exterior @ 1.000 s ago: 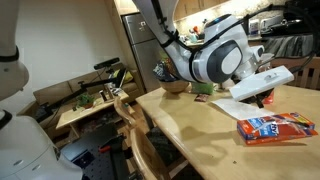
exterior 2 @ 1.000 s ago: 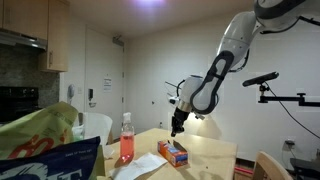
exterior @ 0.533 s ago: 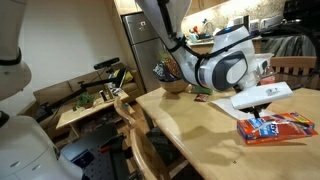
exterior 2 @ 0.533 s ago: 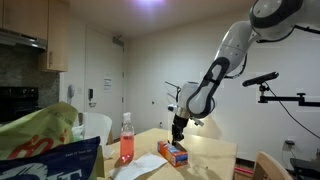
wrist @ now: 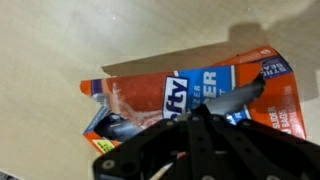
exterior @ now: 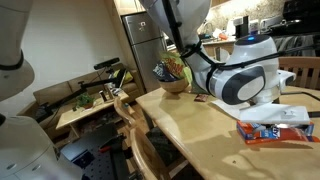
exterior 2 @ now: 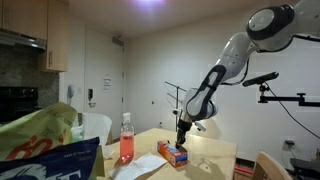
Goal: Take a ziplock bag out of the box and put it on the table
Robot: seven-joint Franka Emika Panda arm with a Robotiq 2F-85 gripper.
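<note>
The box [wrist: 190, 92] is an orange-red carton with a blue panel, lying flat on the pale wooden table [wrist: 60, 50]. Its torn-open end points left in the wrist view, where a bit of see-through ziplock bag [wrist: 116, 126] shows inside. My gripper [wrist: 200, 112] is shut, with nothing between its fingers, and hovers just over the middle of the box. In both exterior views the gripper [exterior 2: 181, 141] hangs straight above the box [exterior 2: 174, 154], close to its top. From the other side, the arm's wrist covers part of the box [exterior: 272, 129].
A pink spray bottle [exterior 2: 126, 140] and white paper [exterior 2: 140, 166] stand on the table near the box. A bowl [exterior: 176, 85] sits at the table's far end, a wooden chair [exterior: 135, 135] by its edge, and a cluttered bench [exterior: 88, 101] behind.
The arm has swung over and dropped down onto the box. The gripper has stayed shut and the box has not moved.
</note>
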